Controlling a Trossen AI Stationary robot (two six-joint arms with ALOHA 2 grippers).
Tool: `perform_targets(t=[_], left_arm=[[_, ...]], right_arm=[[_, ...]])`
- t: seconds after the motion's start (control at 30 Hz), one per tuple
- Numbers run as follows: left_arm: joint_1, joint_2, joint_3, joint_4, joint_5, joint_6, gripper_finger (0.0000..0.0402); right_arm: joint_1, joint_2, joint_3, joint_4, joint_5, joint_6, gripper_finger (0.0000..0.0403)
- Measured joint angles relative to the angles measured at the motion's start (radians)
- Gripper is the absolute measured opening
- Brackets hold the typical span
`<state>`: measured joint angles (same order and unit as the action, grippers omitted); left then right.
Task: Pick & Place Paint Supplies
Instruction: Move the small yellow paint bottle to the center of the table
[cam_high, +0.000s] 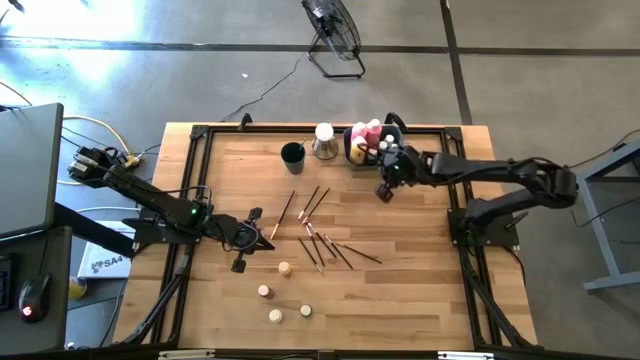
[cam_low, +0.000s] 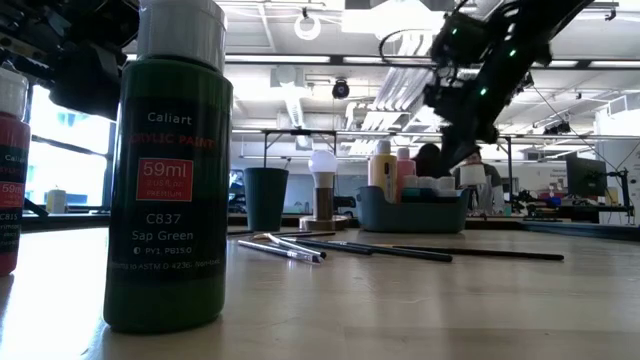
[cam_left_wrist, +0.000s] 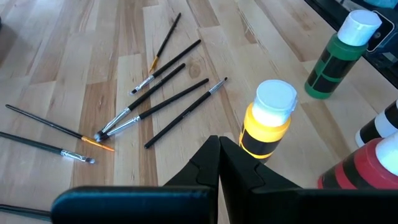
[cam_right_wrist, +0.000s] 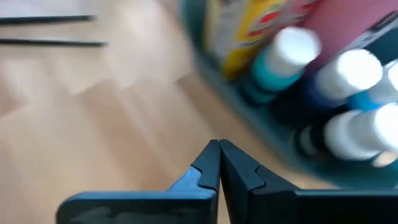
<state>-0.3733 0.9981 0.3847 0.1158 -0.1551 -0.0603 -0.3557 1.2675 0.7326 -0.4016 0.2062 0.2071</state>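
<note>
Closest to the low camera stands a green paint bottle (cam_low: 168, 170), white-capped, labelled Sap Green, with part of a red bottle (cam_low: 10, 170) at the frame edge beside it. Loose brushes (cam_high: 322, 238) lie scattered at the table's centre, none held. Four small capped pots (cam_high: 284, 268) stand on the near half of the wooden table (cam_high: 420, 280), apart from one another. Grey-blue bin (cam_high: 362, 152) sits at the far edge and already contains pink, yellow and teal bottles (cam_right_wrist: 283, 59), upright and crowded together. Beside the bin stand a dark cup (cam_high: 292, 154) and a white-topped object (cam_high: 324, 140). Right gripper (cam_high: 384, 192) hangs just beside the bin, jaws closed together, holding nothing. Left gripper (cam_high: 244, 232) is near the brushes on the left side, jaws likewise pressed together and empty; its wrist view shows a yellow bottle (cam_left_wrist: 266, 121) just ahead of the fingertips
</note>
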Motion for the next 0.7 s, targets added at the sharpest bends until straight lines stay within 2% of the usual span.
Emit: perform_targets(t=[0.17, 0.27, 0.53, 0.7], left_arm=[[0.000, 0.000, 0.000, 0.000, 0.000, 0.000, 0.0006], [0.000, 0.000, 0.000, 0.001, 0.000, -0.003, 0.0006], [0.000, 0.000, 0.000, 0.000, 0.009, -0.041, 0.0006], [0.000, 0.000, 0.000, -0.006, 0.008, -0.042, 0.0006]], right_arm=[[0.076, -0.087, 0.000, -0.064, -0.142, 0.076, 0.0002], [0.117, -0.114, 0.000, -0.091, -0.191, 0.103, 0.0002], [0.192, -0.115, 0.000, -0.203, -0.126, 0.213, 0.0002], [0.223, -0.115, 0.000, -0.193, -0.126, 0.301, 0.0002]])
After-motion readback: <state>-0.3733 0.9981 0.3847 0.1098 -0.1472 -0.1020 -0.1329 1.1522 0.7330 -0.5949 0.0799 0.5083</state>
